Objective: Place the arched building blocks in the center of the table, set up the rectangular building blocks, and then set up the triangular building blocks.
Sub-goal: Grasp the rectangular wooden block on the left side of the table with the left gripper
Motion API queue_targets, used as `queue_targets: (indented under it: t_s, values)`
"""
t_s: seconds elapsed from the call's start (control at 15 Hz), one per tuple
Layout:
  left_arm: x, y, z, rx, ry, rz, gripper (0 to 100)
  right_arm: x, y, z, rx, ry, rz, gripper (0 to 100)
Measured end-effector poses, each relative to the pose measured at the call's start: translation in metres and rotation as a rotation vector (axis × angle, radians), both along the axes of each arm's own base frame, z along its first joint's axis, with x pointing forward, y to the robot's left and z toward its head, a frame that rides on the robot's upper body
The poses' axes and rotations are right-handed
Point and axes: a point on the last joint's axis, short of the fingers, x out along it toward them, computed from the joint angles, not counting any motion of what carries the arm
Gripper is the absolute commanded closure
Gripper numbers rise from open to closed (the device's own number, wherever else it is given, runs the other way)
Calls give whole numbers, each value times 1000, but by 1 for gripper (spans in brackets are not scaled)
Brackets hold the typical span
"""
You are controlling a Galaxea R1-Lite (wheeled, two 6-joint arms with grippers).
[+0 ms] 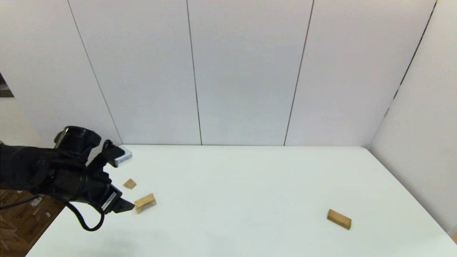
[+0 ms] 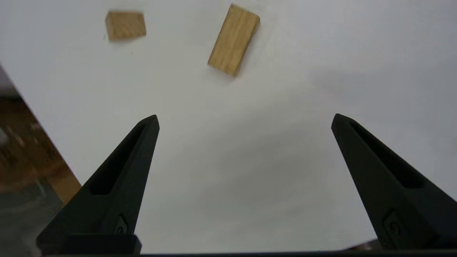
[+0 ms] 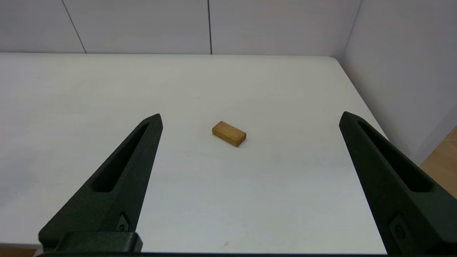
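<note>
left tool [image 1: 125, 206] spread, hovering near arch block [image 1: 145, 202] | wedge [image 1: 130, 184] near

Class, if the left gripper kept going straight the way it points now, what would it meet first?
Probably the arched block, lying just ahead of the open left gripper; depth is unclear, so it might touch the table first.

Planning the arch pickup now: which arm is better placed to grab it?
Left. The open left gripper hovers near the arch block at the table's left side; the right gripper, open, faces only the rectangular block.
</note>
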Motion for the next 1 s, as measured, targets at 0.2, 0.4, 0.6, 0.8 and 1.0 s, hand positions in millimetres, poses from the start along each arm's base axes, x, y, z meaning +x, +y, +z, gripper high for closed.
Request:
queue_targets:
  t_s: [0.2, 0.4, 0.6, 0.8, 1.0]
  values:
    - [27, -2, -14, -24, 16, -119, 0, 0, 0, 0, 0, 0, 0, 0]
    - [36, -2, -32, 16, 63, -232, 0, 0, 0, 0, 0, 0, 0, 0]
    - [45, -2, -45, 26, 100, -257, 0, 0, 0, 0, 0, 0, 0, 0]
    - [55, 1, -54, 36, 122, -247, 0, 0, 0, 0, 0, 0, 0, 0]
    - [61, 1, -61, 35, 136, -247, 0, 0, 0, 0, 0, 0, 0, 0]
